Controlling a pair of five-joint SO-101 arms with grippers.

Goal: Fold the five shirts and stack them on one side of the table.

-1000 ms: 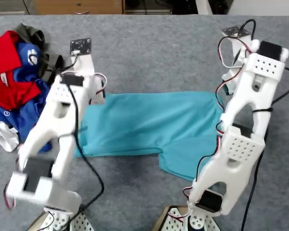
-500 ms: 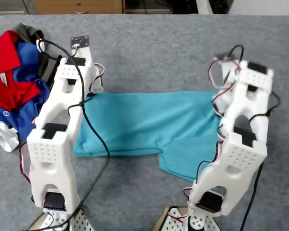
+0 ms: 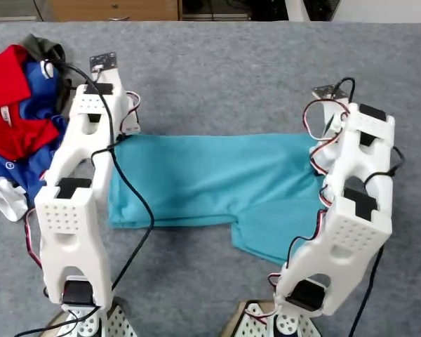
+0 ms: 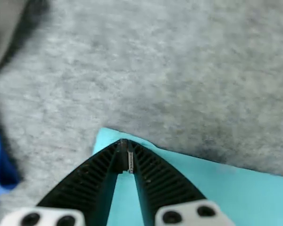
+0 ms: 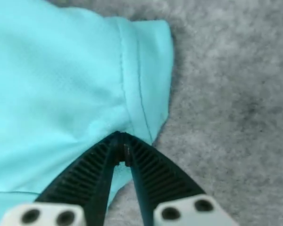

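Note:
A teal shirt (image 3: 210, 179) lies flat on the grey table, folded into a wide band with one flap sticking out toward the near edge. My left gripper (image 3: 123, 135) sits at the shirt's far left corner. In the left wrist view the gripper (image 4: 124, 147) is shut, its tips empty at that corner of the teal cloth (image 4: 203, 188). My right gripper (image 3: 317, 159) is at the shirt's right edge. The right wrist view has this gripper (image 5: 121, 141) shut on the hemmed edge of the shirt (image 5: 61, 84), with creases running into the tips.
A loose pile of red, blue, white and dark shirts (image 3: 17, 119) lies at the table's far left, close to the left arm. Bare grey table (image 3: 224, 77) stretches beyond the teal shirt. Both arm bases stand at the near edge.
The left arm swung from leaning over the near side to lying along the shirt's left edge. The right arm came down lower at the right edge. The shirt stayed put.

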